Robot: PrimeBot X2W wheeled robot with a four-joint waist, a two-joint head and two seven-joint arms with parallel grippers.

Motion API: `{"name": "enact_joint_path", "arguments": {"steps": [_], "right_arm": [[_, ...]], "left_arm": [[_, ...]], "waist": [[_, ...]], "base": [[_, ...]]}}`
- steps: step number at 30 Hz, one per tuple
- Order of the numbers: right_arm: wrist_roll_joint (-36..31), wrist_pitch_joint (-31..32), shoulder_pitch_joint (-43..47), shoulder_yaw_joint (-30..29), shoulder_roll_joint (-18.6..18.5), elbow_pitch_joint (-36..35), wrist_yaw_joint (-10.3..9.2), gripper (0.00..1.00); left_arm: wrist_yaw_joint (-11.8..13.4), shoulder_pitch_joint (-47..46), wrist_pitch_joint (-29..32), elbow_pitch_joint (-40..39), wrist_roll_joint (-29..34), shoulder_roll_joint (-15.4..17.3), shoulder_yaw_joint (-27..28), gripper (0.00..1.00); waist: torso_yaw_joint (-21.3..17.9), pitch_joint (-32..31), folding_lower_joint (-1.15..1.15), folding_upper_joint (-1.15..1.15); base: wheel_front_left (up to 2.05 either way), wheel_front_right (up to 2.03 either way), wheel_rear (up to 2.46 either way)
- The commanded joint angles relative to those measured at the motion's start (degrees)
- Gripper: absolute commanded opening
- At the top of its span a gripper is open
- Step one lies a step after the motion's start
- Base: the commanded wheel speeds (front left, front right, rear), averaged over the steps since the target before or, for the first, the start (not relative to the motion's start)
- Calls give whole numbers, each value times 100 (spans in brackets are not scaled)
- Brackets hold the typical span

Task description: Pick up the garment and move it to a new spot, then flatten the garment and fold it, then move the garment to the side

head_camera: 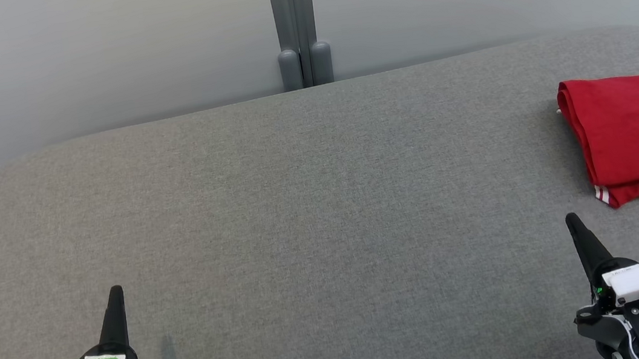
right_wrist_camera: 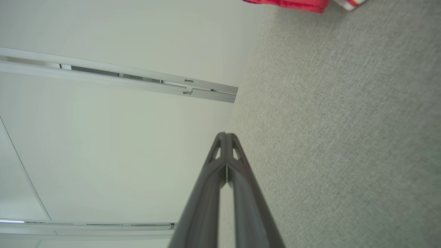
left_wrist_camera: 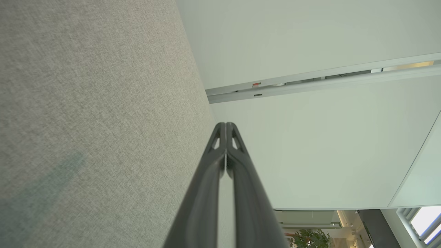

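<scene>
The garment is a red shirt with a black-and-white print, folded into a neat rectangle at the far right of the grey table, partly cut off by the head view's edge. Its red edge and a striped white cuff peek in at the top of the right wrist view. My right gripper hovers near the front right, just short of the shirt, shut on nothing. My left gripper hovers at the front left, far from the shirt. Both pairs of fingertips are pressed together, left and right.
A pale wall with a grey vertical post stands behind the table's far edge. The felt-covered table has rounded far corners. A plant and window show far off in the left wrist view.
</scene>
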Motion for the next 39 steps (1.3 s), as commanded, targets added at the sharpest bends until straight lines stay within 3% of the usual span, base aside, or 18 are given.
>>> {"name": "enact_joint_path", "arguments": {"steps": [1, 28, 39], "right_arm": [[124, 36, -89, -30, -33, -53, -3, 0], [1151, 312, -153, -119, -41, -86, -3, 0], [1138, 316, -150, -117, -41, -83, -3, 0]], "left_arm": [[-39, -122, 49, -51, -118, 30, 38, 0], [-100, -270, 327, -78, -1018, 33, 216, 0], [-97, -252, 329, -73, -1004, 32, 213, 0]], "waist": [[0, 1, 0, 0], [-7, 18, 0, 0], [-7, 18, 0, 0]], "base": [[0, 0, 0], [0, 0, 0], [0, 0, 0]]}}
